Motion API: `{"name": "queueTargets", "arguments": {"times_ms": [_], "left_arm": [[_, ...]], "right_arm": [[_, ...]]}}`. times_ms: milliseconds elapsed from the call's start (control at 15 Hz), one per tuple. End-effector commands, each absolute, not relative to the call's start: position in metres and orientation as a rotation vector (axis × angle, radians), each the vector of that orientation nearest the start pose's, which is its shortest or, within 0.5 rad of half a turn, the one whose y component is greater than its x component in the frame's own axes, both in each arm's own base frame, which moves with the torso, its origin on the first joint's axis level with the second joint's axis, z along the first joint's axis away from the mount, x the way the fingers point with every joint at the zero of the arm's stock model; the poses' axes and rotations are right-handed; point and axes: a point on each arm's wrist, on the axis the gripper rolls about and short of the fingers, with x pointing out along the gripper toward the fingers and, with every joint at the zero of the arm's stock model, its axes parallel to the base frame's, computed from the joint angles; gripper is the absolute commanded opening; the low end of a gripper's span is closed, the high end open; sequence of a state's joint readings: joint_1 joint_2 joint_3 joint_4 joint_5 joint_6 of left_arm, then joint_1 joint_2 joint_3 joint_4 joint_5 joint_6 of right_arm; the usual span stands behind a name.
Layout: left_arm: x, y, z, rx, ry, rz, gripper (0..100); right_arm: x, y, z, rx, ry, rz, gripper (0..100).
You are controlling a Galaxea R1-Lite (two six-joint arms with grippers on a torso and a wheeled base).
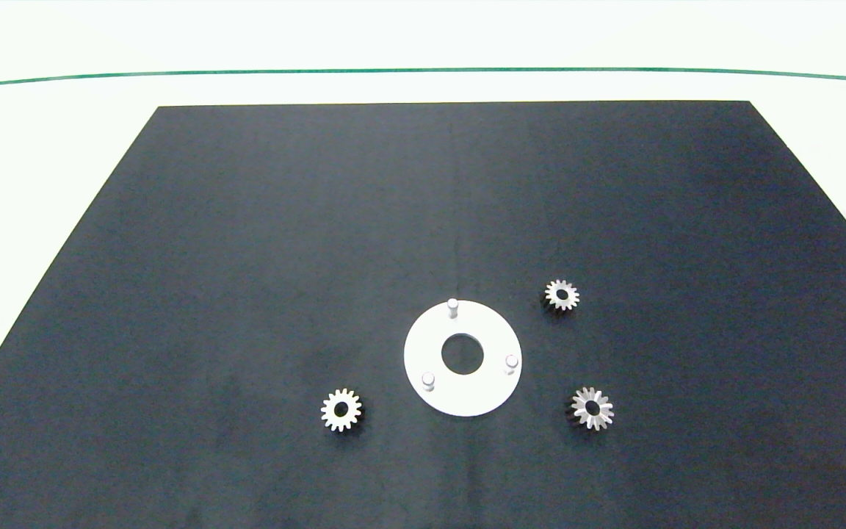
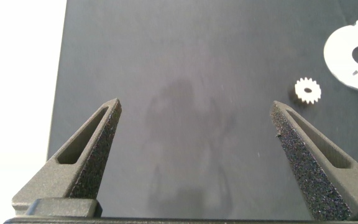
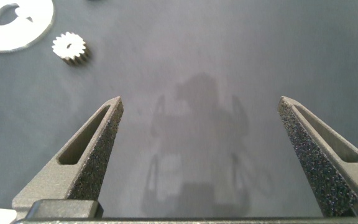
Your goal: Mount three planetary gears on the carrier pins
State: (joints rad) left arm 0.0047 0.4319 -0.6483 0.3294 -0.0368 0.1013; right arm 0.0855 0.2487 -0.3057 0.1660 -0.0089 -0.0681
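Here both the left gripper (image 2: 194, 112) and right gripper (image 3: 199, 109) gape wide, holding nothing.

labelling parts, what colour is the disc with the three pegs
White, pegs included, on a black mat; the disc shows best in the head view.

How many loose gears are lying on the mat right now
3. One gear lies left of the white disc, nearer the camera. One gear sits to the disc's right and farther back. One gear lies right and nearer. None is on a pin.
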Motion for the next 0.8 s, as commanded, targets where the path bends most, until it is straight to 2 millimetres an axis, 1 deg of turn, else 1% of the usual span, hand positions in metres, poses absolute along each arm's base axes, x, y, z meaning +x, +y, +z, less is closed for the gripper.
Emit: {"name": "queueTargets", "arguments": {"times_ms": [67,200,333,400,467,533,667,800], "left_arm": [[0.076,0.002,0.306,0.242,0.403,-0.008,100],[0.095,0.003,0.306,0.242,0.452,0.012,100],[0.107,0.012,0.299,0.209,0.513,0.087,100],[0.119,0.015,0.303,0.196,0.507,0.108,100],[0.122,0.017,0.309,0.195,0.487,0.123,100],[0.122,0.018,0.31,0.193,0.487,0.13,100],[0.121,0.019,0.307,0.189,0.504,0.137,100],[0.12,0.019,0.306,0.19,0.517,0.134,100]], "right_arm": [[0.037,0.008,0.204,-0.158,0.267,0.226,100],[0.057,0.017,0.211,-0.185,0.322,0.327,100],[0.076,0.033,0.214,-0.217,0.384,0.435,100],[0.087,0.042,0.215,-0.236,0.415,0.481,100],[0.097,0.052,0.216,-0.259,0.438,0.523,100],[0.102,0.056,0.216,-0.272,0.451,0.538,100],[0.124,0.08,0.213,-0.324,0.488,0.609,100],[0.14,0.093,0.208,-0.341,0.524,0.623,100]]}}
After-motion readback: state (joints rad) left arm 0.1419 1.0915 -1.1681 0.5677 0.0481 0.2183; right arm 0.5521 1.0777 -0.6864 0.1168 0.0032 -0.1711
